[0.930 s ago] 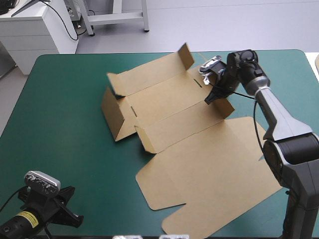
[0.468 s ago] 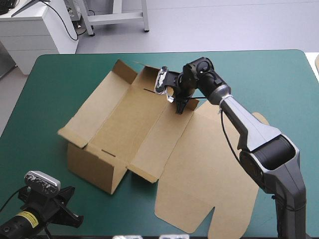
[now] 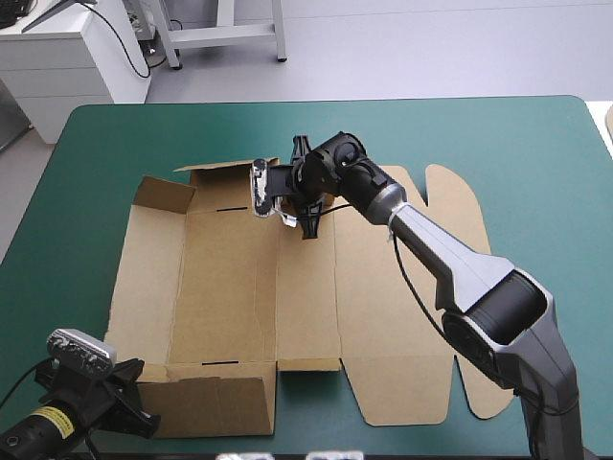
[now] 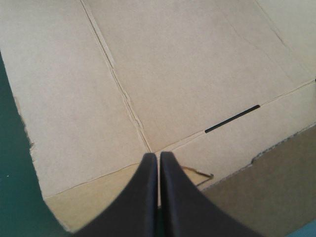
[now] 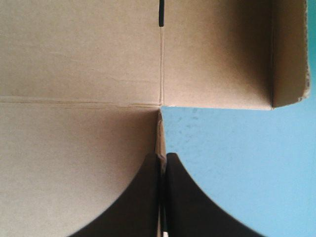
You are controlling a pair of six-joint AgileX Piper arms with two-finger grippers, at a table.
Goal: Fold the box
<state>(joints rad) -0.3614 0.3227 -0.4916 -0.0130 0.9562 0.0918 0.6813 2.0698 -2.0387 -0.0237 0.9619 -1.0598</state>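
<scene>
Right gripper [image 3: 306, 224] pinching box [image 3: 230, 287] far edge, upper centre; left gripper [image 3: 139, 418] pressed together, lower left. Box partly folded (near and far walls raised): folding well under way.

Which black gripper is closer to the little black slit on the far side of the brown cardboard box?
Right. The right gripper pinches the brown cardboard box's far edge near that black slit; the left gripper sits at the near left corner, across the whole box.
</scene>
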